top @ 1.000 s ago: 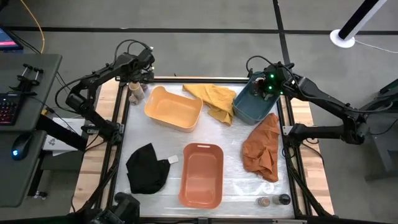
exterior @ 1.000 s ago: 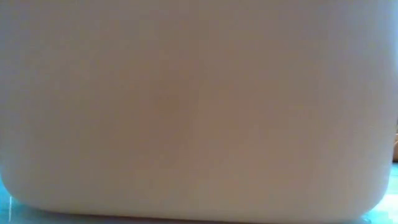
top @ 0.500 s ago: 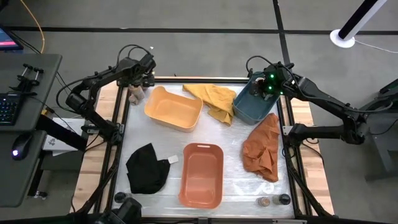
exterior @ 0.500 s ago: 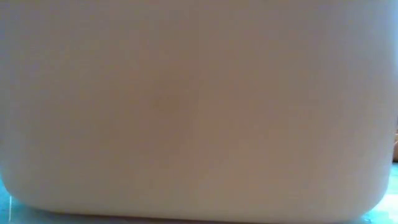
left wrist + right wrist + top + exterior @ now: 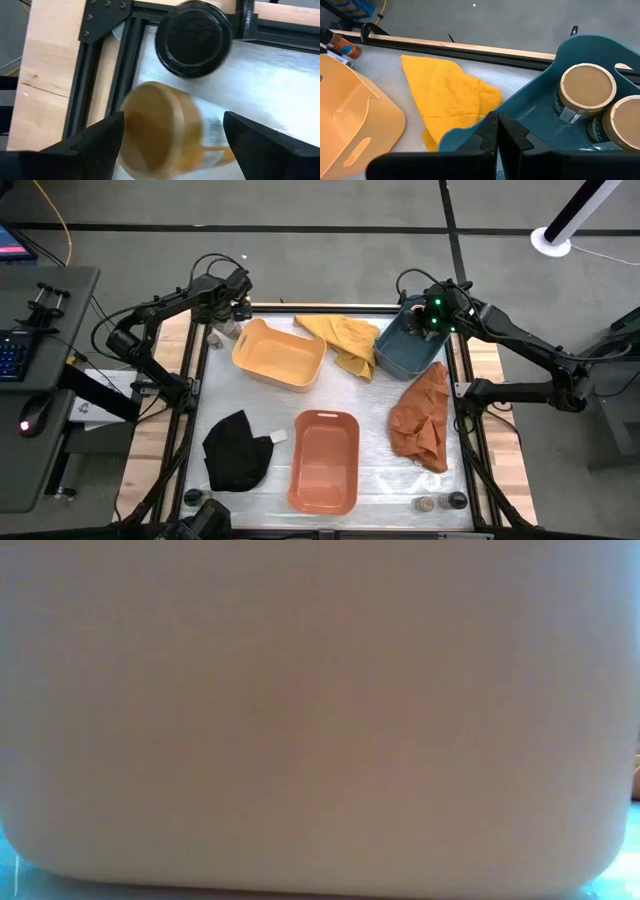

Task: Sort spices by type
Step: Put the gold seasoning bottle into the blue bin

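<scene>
My left gripper (image 5: 232, 308) is open over the table's far-left corner. In the left wrist view its fingers (image 5: 100, 142) stand either side of a tan-topped spice jar (image 5: 160, 130), which is tilted and blurred. A black-lidded jar (image 5: 194, 37) stands just beyond it by the frame. My right gripper (image 5: 432, 320) is shut at the blue tub (image 5: 408, 348) in the far-right part. Two tan-topped jars (image 5: 586, 87) (image 5: 625, 117) stand inside that tub. Two more small jars (image 5: 425, 503) (image 5: 457, 500) stand near the table's near-right corner. My left gripper (image 5: 173, 120) has the tan-topped jar between its open fingers; whether either finger touches it I cannot tell. My right gripper (image 5: 497, 131) is shut on nothing, above the blue tub.
A yellow tub (image 5: 280, 355) and a yellow cloth (image 5: 345, 340) lie in the far middle. An orange tub (image 5: 325, 460) sits near the middle, a black cloth (image 5: 235, 450) to its left and an orange cloth (image 5: 420, 415) to its right. A pale tub wall (image 5: 320, 710) fills the low view.
My left gripper has shifted a little toward the table's right over the far-left corner. My right gripper and the blue tub have kept still.
</scene>
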Robot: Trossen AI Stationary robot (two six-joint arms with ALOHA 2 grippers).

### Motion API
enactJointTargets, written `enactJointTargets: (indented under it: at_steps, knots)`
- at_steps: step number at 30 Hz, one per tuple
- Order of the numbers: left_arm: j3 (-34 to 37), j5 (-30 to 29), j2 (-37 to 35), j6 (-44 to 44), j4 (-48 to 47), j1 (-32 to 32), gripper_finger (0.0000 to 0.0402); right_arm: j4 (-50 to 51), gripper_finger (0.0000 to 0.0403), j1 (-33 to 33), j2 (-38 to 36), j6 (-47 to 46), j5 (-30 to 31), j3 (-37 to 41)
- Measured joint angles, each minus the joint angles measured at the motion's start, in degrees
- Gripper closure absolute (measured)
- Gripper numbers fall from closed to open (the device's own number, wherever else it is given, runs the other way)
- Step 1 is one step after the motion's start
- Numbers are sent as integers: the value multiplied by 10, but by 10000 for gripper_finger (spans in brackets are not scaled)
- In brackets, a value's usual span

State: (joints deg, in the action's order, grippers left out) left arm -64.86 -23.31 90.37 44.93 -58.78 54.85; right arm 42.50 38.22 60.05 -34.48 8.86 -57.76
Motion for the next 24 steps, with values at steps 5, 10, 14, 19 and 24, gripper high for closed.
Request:
enactJointTargets:
  at_steps: [5, 10, 14, 19, 24]
  knots:
    - [0, 5, 0, 0, 14, -9, 78, -2, 403, 0, 0, 0, 0, 0]
    - [0, 10, 0, 0, 31, -17, 78, -2, 403, 0, 0, 0, 0, 0]
    - [0, 10, 0, -16, 31, -17, 78, -2, 403, 0, 0, 0, -1, 0]
    - [0, 29, 0, -90, 41, -17, 78, -2, 403, 0, 0, 0, -1, 0]
    - [-3, 57, -1, -233, 28, -31, 78, -2, 403, 0, 0, 0, -1, 0]
